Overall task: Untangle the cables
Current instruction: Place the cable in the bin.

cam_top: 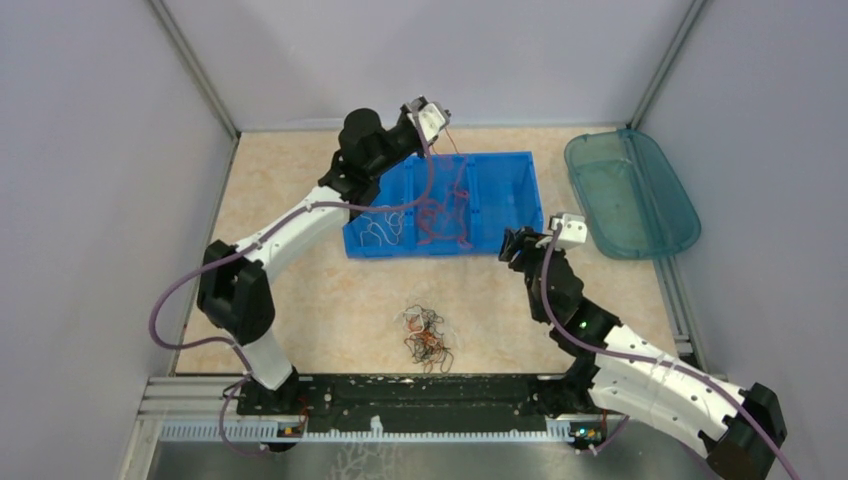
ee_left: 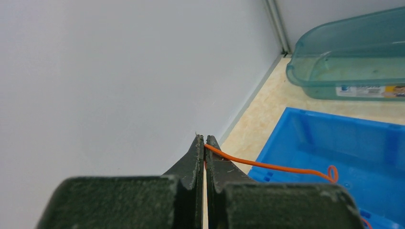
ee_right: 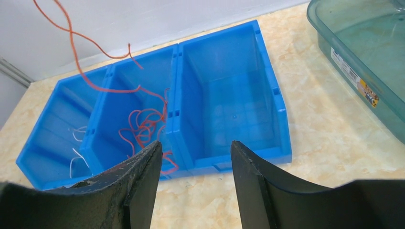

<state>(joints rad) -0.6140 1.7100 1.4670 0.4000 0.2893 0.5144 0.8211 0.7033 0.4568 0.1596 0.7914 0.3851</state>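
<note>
A tangle of black, red-orange and white cables lies on the table in front of a blue three-compartment bin. Red-orange wires lie in its middle compartment and white wires in its left one. My left gripper is raised over the bin's far edge, shut on a red-orange wire that hangs down into the middle compartment; the wire also shows in the right wrist view. My right gripper is open and empty, near the bin's front right corner.
A teal translucent tub stands at the back right, next to the bin. Grey walls close in the left, back and right sides. The bin's right compartment holds nothing.
</note>
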